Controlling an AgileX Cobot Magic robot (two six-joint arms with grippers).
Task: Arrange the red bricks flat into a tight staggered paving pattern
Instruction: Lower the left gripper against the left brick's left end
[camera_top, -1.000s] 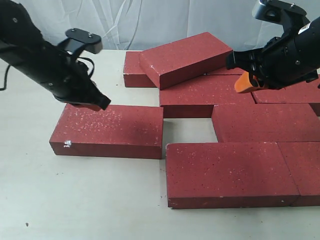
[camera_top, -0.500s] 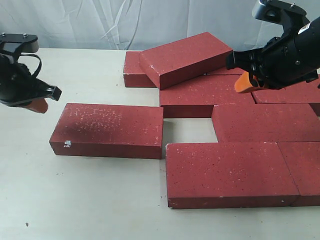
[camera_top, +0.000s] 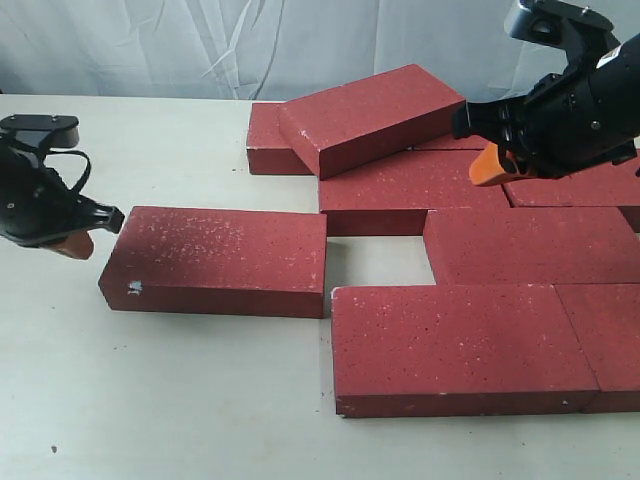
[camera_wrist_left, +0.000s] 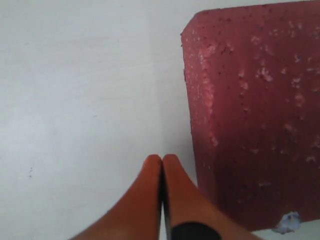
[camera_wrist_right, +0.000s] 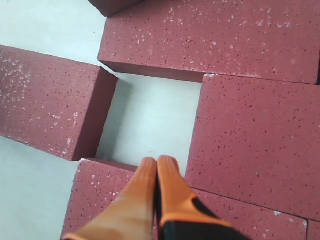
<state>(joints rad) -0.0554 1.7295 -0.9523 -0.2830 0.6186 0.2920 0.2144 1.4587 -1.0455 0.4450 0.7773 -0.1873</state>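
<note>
Counter (camera_top: 180, 420): pale top, with a white cloth (camera_top: 150, 50) hanging behind its back edge.

Red bricks: most lie flat in staggered rows toward the right edge.
- Front brick (camera_top: 460, 345), middle-row brick (camera_top: 530, 245) and back-row brick (camera_top: 410, 190) are all flat.
- One tilted brick (camera_top: 370, 115) rests propped on the back rows and is not flat yet.
- The loose brick (camera_top: 215, 260) lies flat on its own left of centre, apart from the rows.

Gap (camera_top: 380, 262): a patch of counter between the loose brick's right end and the middle-row brick. The back-row and front bricks wall it in.

Left claw (camera_top: 92, 228) (camera_wrist_left: 161, 165): tips pressed together, holding nothing. It sits low, just beside the loose brick's left end; I cannot tell whether it touches.

Right claw (camera_top: 488, 165) (camera_wrist_right: 158, 167): also pinched together and empty, hovering above the rows. Its wrist view looks down on the gap.

Step, as I read it: shove the loose brick rightward into the gap.
- Press the end face at its centre, low down.
- Push straight so the brick doesn't yaw.

Hazards:
- The loose brick's front-right corner looks about level with the front brick's back-left corner and may snag. A nudge toward the back edge first would help.
- The tilted brick seems to be off the path.
</note>
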